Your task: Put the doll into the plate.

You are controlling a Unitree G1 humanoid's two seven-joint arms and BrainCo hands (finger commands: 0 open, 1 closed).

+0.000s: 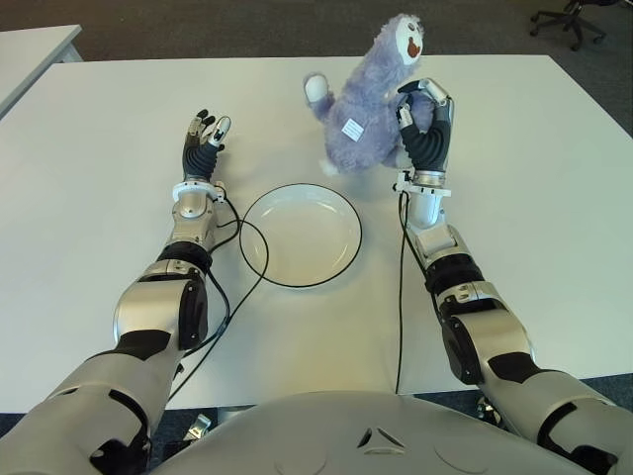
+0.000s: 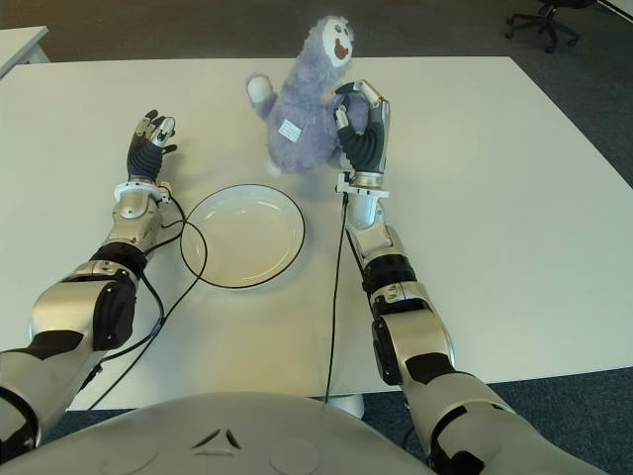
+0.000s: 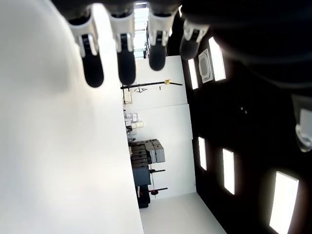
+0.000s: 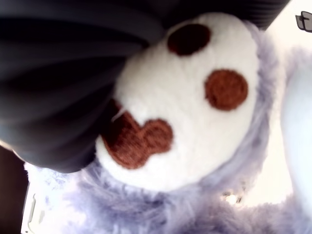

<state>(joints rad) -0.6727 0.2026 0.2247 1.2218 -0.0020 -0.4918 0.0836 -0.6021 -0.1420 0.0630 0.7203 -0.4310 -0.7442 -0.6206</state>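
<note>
The doll sits upright at the far side of the desk, just beyond the empty plate. From the left, the left hand shows beside the plate with straight fingers holding nothing. The right hand has its fingers curled around the doll's right side, so the plate lies nearer and to the left.

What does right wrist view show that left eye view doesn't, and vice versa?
Only the right wrist view: the doll's face close up, with brown eyes and a brown mouth patch, partly hidden behind the dark hand. Only the left eye view: the plate sitting empty on the table, the left hand with fingers extended beside the plate on its left, and the right hand wrapped around the doll's body. Both: the purple plush doll.
</note>
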